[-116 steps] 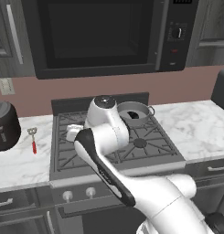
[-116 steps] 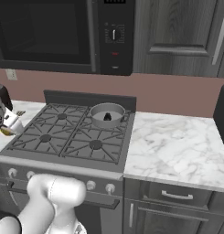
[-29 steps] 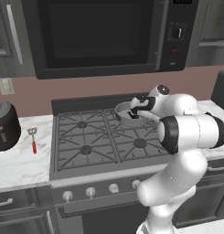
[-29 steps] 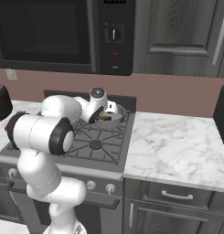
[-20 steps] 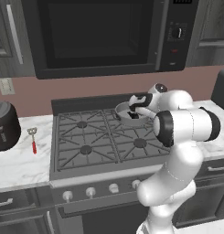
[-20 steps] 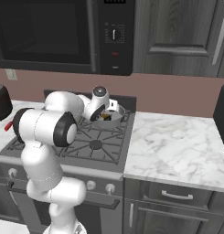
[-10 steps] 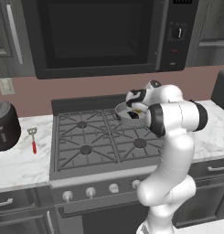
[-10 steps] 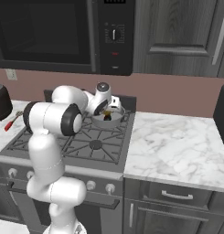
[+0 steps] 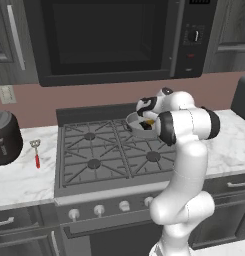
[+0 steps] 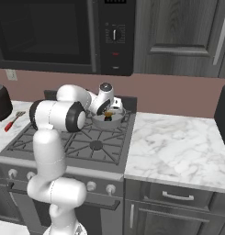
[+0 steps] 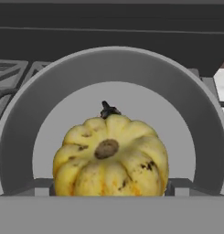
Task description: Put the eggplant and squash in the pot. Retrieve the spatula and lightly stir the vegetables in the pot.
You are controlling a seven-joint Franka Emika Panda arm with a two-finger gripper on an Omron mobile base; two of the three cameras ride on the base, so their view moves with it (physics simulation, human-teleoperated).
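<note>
Over the back-right burner, jaws stand wide, gripping the squash. Ribbed yellow squash (image 11: 110, 157) is held over shallow grey metal pot (image 11: 22, 114); dark stem behind it (eggplant? cannot tell). Red-handled slotted spatula (image 9: 36, 152) on the left bench; retrieval and stirring remain.

The ribbed yellow squash (image 11: 110, 157) is held over the grey pot (image 11: 22, 114), a dark eggplant (image 11: 109, 109) tip behind it. The red-handled spatula (image 9: 36, 152) lies on the table.
</note>
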